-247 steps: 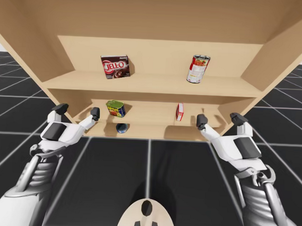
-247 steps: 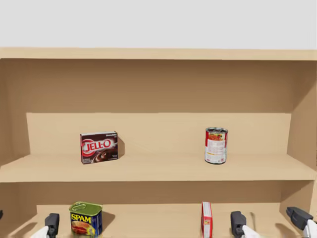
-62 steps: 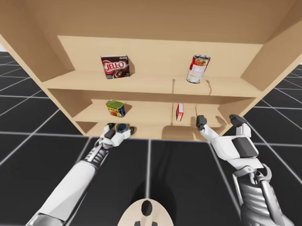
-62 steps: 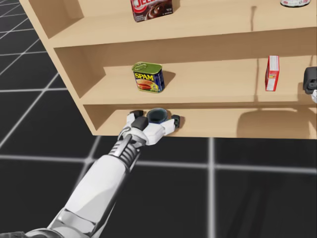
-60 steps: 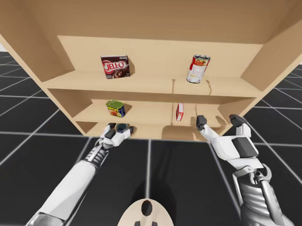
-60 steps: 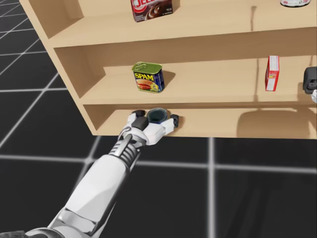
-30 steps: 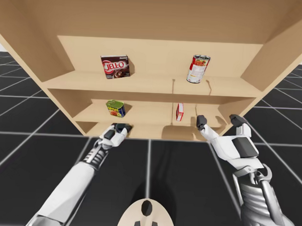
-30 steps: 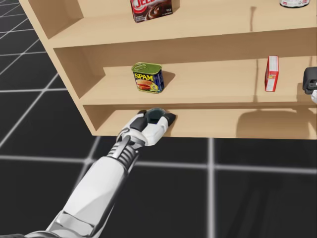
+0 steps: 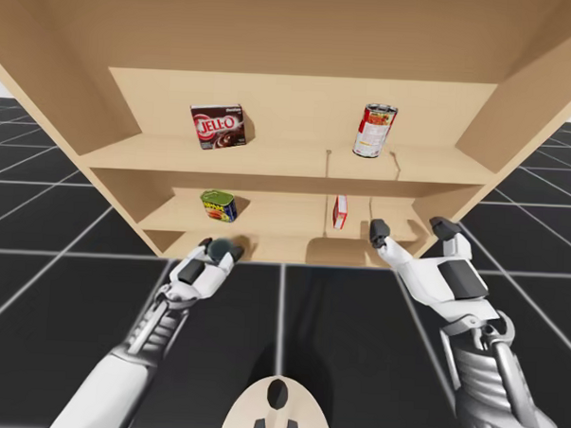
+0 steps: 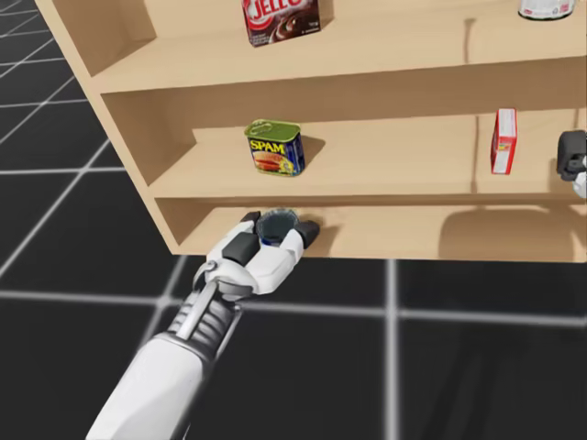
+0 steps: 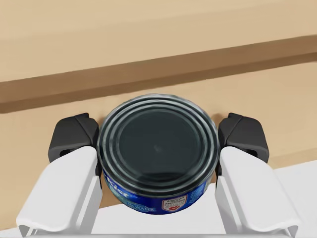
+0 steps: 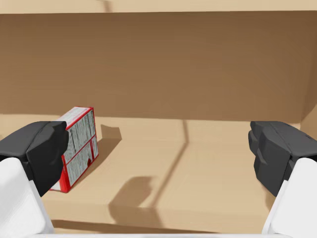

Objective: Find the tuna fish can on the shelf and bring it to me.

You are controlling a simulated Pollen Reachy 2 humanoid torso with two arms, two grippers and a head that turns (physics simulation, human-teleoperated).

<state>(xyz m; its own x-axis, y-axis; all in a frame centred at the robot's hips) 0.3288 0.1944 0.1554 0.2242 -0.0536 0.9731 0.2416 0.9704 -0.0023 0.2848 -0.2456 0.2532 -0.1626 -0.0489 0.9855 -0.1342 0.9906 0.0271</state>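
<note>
Contact on both sides: my left gripper (image 11: 158,136) clamps the flat blue round can (image 11: 158,151) between its 2 fingers, at the front edge of the lowest shelf (image 10: 413,235). My right gripper (image 12: 159,148) hangs wide open, holding nothing, near the red box (image 12: 77,147).

My left claw (image 10: 279,225) clasps the low round blue can (image 10: 274,223) from two sides at the front edge of the shelf's (image 10: 394,229) lowest board, the can's dark lid facing up. On the board above stand a squarish blue can with a green lid (image 10: 274,148) and, well apart, a narrow red-and-white box (image 10: 503,140). A dark brown box (image 10: 279,18) stands one board higher.
</note>
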